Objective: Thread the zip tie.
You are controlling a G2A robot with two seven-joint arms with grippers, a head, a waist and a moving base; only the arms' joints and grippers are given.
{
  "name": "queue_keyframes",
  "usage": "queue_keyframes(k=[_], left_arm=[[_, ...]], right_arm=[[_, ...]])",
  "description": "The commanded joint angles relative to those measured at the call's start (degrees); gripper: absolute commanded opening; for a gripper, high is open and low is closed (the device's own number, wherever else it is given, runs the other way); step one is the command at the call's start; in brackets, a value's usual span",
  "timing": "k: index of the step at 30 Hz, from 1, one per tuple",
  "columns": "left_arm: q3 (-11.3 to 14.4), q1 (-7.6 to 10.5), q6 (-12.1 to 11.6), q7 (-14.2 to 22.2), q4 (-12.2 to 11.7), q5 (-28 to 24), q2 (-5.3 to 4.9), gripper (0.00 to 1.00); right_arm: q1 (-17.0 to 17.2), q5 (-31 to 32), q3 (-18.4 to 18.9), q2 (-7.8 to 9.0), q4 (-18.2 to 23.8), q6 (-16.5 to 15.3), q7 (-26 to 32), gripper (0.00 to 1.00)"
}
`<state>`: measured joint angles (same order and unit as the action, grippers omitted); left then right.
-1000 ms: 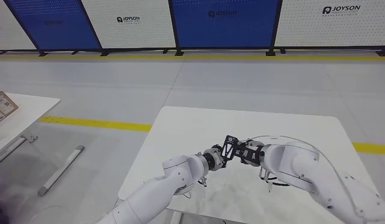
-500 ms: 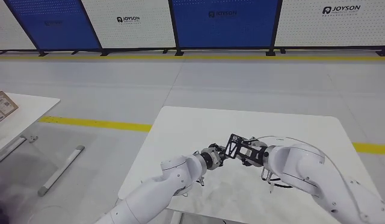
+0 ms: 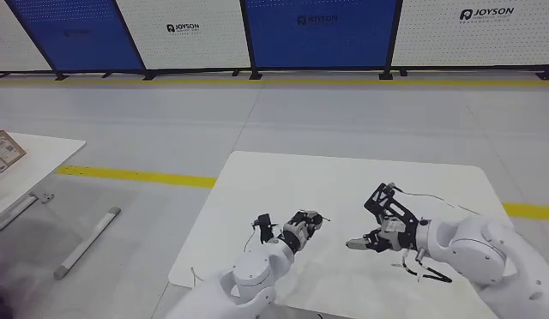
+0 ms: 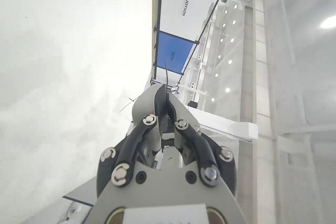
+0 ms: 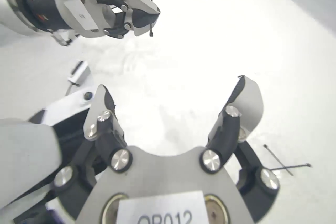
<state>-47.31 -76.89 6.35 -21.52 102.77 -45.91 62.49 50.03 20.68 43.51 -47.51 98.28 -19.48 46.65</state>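
The left pincer (image 5: pixel 154 16) is clamped on a thin black zip tie (image 5: pixel 150 31), whose long axis seems to cross its tips, head end down. The right pincer (image 5: pixel 173 83), wide and empty, faces it from well apart above the white surface (image 5: pixel 236 25).

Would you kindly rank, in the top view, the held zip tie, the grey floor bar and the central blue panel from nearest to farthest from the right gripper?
From the right gripper:
1. The zip tie, pinched in the left gripper over the table.
2. The grey bar, on the floor beside the table.
3. The blue panel, in the back partition wall.
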Motion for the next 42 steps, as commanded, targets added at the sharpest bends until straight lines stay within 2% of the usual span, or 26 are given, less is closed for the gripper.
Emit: queue_keyframes(k=[1,10,13,14,18,20,24,27,28,29,38,40,42], left_arm=[[0.0,-0.11,-0.2,-0.1,0.0,0.5,0.02,0.00],[0.0,-0.12,-0.3,0.1,-0.1,1.0,0.03,0.00],[0.4,-0.66,-2.7,-0.9,-0.6,7.1,0.13,0.00],[0.9,-1.14,-3.6,-1.3,-0.6,10.0,0.20,0.00],[2.2,-2.47,-5.6,-3.2,0.2,17.7,0.48,0.00],[2.6,-2.93,-5.8,-3.9,0.7,20.2,0.62,0.00],[3.3,-3.75,-5.9,-5.1,2.2,23.4,1.14,0.00],[3.5,-4.10,-5.8,-5.4,3.2,23.2,1.56,0.00],[3.5,-4.38,-5.2,-4.6,3.7,20.3,1.81,0.00],[3.5,-4.38,-5.2,-4.6,3.7,20.3,1.81,0.00],[3.5,-4.38,-5.2,-4.6,3.7,20.3,1.81,0.00],[3.1,-4.62,-5.7,-4.8,3.5,20.2,1.96,0.00],[3.0,-4.95,-6.7,-6.2,3.6,21.1,2.25,0.00]], right_arm=[[0.0,1.1,0.0,-0.02,0.1,0.0,-0.1,1.00],[0.4,0.3,-0.1,-0.07,0.0,0.0,-0.7,1.00],[0.7,-11.7,0.4,-0.45,-2.0,0.0,-1.6,1.00],[0.2,-17.0,0.6,-0.58,-3.1,0.0,-0.1,1.00],[-1.1,-29.4,1.6,-1.56,-7.3,0.0,6.3,1.00],[-1.4,-33.5,2.0,-2.44,-9.3,0.0,9.5,1.00],[-1.9,-38.5,2.2,-5.41,-15.1,0.0,14.4,1.00],[-2.6,-40.5,1.9,-7.73,-19.7,0.0,17.6,1.00],[-3.3,-40.9,1.6,-8.80,-22.7,0.0,18.8,1.00],[-3.6,-41.2,1.5,-9.34,-23.8,0.0,18.9,1.00],[-3.6,-41.2,1.5,-9.34,-23.8,0.0,18.9,1.00],[-2.9,-41.1,1.4,-9.44,-23.6,0.6,18.0,1.00],[-2.6,-43.5,1.0,-9.89,-25.3,0.2,18.6,1.00]])
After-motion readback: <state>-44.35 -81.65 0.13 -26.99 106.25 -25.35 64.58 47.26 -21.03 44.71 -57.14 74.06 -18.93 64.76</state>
